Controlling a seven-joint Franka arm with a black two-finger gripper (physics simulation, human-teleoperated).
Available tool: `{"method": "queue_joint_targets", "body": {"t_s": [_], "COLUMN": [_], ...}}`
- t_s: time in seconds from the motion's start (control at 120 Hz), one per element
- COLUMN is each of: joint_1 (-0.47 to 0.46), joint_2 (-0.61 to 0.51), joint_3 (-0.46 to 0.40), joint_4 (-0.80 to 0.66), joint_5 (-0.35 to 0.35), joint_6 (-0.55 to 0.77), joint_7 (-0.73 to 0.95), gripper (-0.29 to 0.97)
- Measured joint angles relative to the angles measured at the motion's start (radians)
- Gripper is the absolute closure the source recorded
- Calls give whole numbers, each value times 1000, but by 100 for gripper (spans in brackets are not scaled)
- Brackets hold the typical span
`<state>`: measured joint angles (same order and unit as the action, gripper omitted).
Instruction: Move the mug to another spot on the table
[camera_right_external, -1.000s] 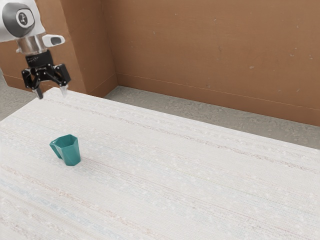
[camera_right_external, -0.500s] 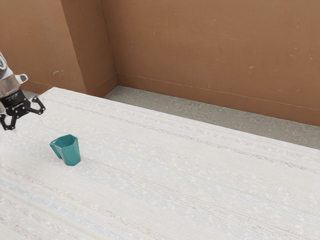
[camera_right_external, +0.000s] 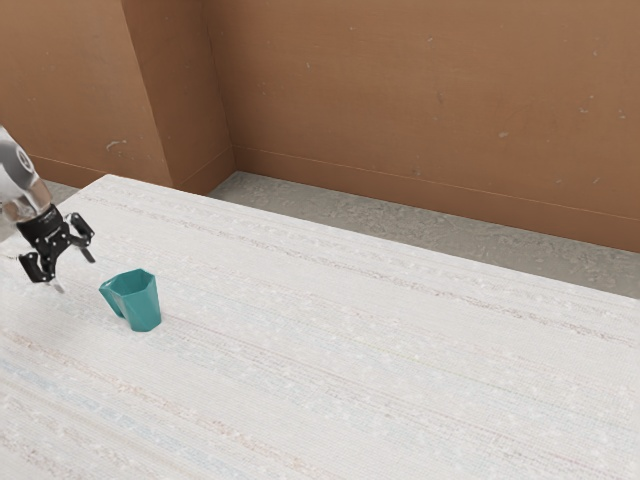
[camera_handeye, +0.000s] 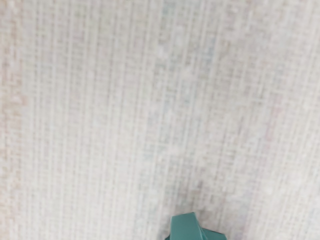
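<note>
- Exterior view: the gripper (camera_right_external: 58, 264) hung low over the pale table (camera_right_external: 380, 340) near the exterior view's left edge, its fingers spread wide with nothing between them.
- The teal mug (camera_right_external: 132, 298) stood upright on the table just to the exterior view's right of the gripper, apart from it, with its handle toward the gripper.
- A brown wall (camera_right_external: 420, 90) rose behind the table.
- Wrist view: a teal part of the mug (camera_handeye: 192, 227) showed close under the hand, on the streaked tabletop (camera_handeye: 150, 100).
</note>
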<state>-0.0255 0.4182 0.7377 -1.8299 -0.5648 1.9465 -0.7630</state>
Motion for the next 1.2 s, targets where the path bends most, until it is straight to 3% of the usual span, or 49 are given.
{"method": "queue_joint_targets", "body": {"t_s": [0.242,0.642,0.95,1.2], "joint_1": [-1,-2,-1,-1], "joint_2": [78,112,123,126], "joint_3": [-28,-52,-54,-53], "joint_4": [46,42,44,44], "joint_5": [-79,-110,-121,-121], "joint_6": [15,18,17,18], "joint_7": [-75,-147,-175,-190], "gripper": [0,1,48,61]}}
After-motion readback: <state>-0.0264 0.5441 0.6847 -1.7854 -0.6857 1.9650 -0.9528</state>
